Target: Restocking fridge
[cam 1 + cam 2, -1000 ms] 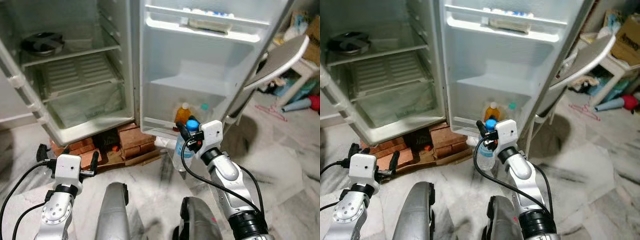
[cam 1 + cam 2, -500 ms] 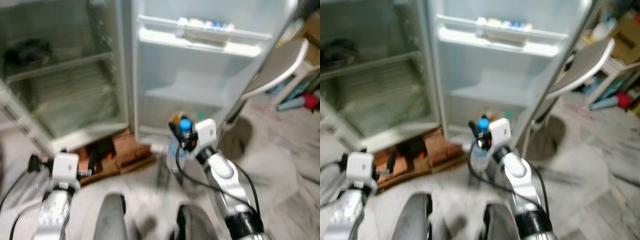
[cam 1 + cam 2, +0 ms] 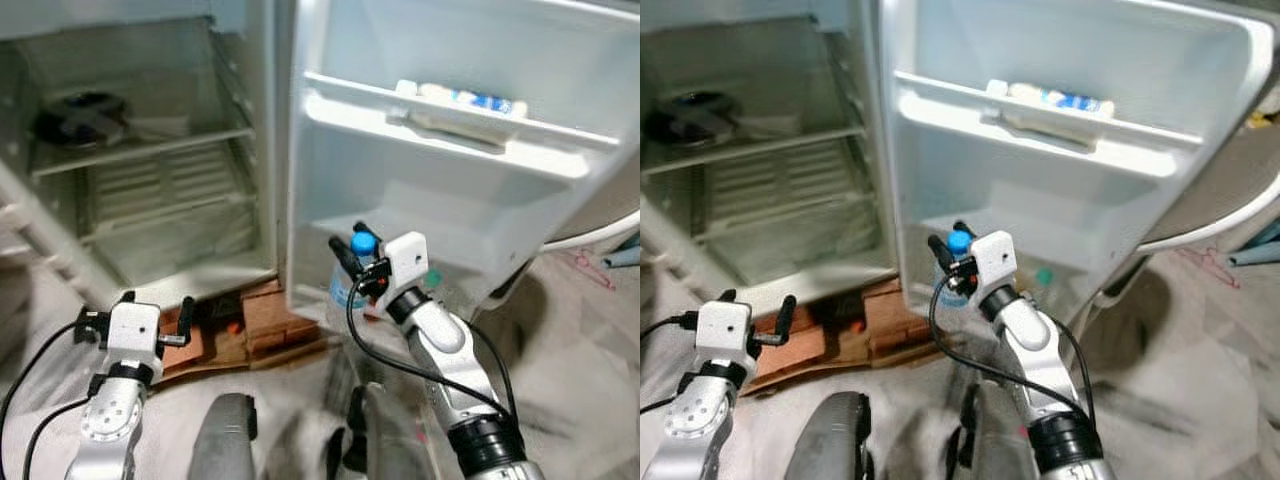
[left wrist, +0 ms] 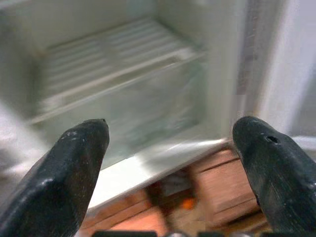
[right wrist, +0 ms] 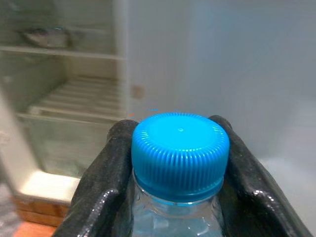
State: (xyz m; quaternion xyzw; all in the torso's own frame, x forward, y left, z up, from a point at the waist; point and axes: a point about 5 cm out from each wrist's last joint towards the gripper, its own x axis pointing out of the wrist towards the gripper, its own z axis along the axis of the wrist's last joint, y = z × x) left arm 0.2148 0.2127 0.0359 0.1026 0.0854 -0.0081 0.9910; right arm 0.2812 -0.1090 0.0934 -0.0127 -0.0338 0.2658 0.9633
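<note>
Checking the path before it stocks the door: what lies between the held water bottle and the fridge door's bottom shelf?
Nothing that shows: in the left eye view the water bottle in the right gripper hangs right before the door's bottom shelf, which is partly hidden.

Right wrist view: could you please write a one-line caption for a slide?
Right gripper clamps a water bottle just below its blue cap, facing the open fridge.

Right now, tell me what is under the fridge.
Reddish bricks and flat cardboard lie beneath the open fridge, with a small orange spot in the dark gap. Further back is shadowed and hidden.
</note>
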